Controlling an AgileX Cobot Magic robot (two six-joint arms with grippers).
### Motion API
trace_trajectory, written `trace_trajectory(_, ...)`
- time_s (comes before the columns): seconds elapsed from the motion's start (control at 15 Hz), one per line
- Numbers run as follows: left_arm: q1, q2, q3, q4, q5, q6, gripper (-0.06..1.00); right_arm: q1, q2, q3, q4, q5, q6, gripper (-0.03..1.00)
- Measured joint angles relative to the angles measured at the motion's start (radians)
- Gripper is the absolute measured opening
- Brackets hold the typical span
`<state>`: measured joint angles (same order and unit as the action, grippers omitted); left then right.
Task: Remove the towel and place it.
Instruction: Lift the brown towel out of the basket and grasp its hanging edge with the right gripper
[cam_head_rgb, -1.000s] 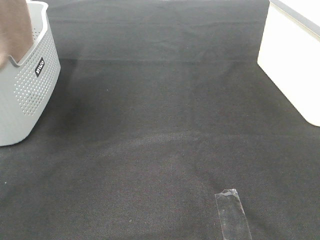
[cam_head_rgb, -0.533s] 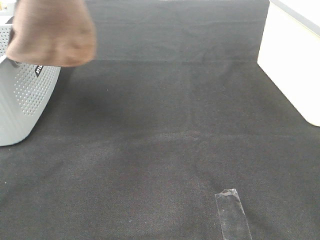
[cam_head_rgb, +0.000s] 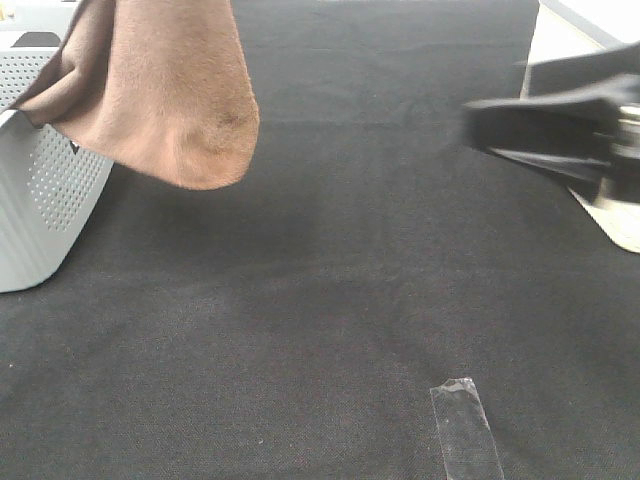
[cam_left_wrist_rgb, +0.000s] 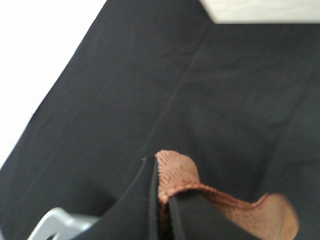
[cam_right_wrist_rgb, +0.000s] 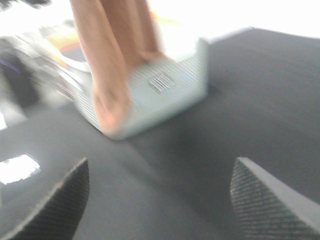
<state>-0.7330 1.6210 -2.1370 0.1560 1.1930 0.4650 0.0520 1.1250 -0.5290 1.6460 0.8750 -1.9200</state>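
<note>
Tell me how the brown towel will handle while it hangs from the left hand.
Probably floppy: the towel hangs in a soft drooping fold, so it should sag and swing. Likely light for its size, since the left hand carries it by a pinched edge. Its plush nap looks grippy rather than slippery.

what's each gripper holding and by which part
The left gripper pinches the brown towel by a bunched edge; the right gripper is open and empty.

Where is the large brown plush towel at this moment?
The brown plush towel hangs at the upper left of the exterior high view, beside the grey perforated plastic basket, above the black table cloth, pinched in the shut left gripper.
</note>
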Motion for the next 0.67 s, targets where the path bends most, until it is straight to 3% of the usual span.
trace_trajectory(0.13, 0.000, 0.000, 0.000, -0.058, -0.019, 0.000, 0.00, 0.000, 0.204, -0.051, 0.061, 0.139, -0.128, 0.76)
trace_trajectory(0.4, 0.000, 0.000, 0.000, -0.085, -0.057, 0.000, 0.00, 0.020, 0.478, -0.197, 0.083, 0.291, -0.146, 0.76)
trace_trajectory(0.47, 0.000, 0.000, 0.000, -0.092, -0.069, 0.000, 0.00, 0.098, 0.536, -0.279, 0.083, 0.277, -0.135, 0.76)
trace_trajectory(0.67, 0.000, 0.000, 0.000, -0.093, -0.069, 0.000, 0.00, 0.205, 0.584, -0.384, 0.083, 0.219, -0.106, 0.76)
